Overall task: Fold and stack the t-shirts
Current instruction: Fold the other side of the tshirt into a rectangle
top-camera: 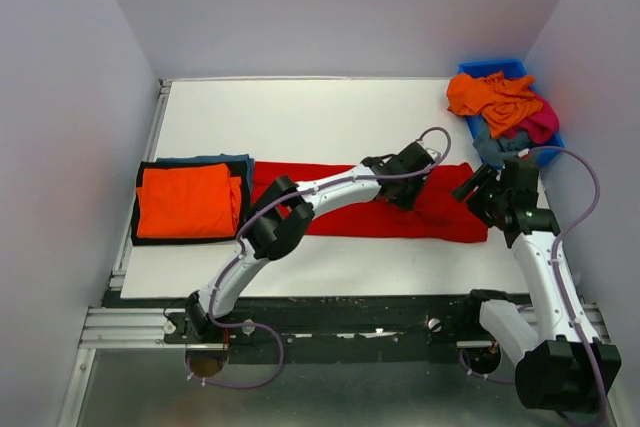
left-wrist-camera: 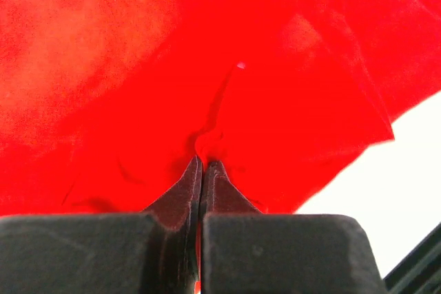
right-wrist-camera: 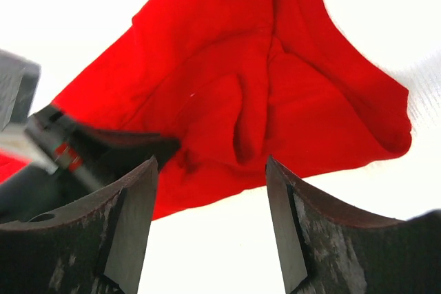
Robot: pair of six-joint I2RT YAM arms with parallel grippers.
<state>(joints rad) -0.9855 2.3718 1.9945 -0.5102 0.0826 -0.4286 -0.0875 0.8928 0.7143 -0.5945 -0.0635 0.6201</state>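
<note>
Folding the red t-shirt [top-camera: 380, 219] well means, as I judge it, raising both sides together. The pinched fold should lift only once the other arm has its own hold, so the cloth comes over flat and not twisted.

Just beside the red t-shirt's left end, a folded orange t-shirt [top-camera: 188, 199] rests on a black t-shirt [top-camera: 215, 159]. The red t-shirt lies as a long band across the table [top-camera: 300, 117].

On its right half, the left gripper [left-wrist-camera: 203, 163] is pressed together on a small ridge of red cloth. Just off its right end, the right gripper [right-wrist-camera: 210, 163] hangs spread wide and holds nothing. The crumpled corner lies in front of its fingers, apparently untouched.

Beyond that right end and farther back, the blue bin [top-camera: 505, 69] holds a heap of unfolded shirts [top-camera: 500, 107] in orange, magenta and grey.
</note>
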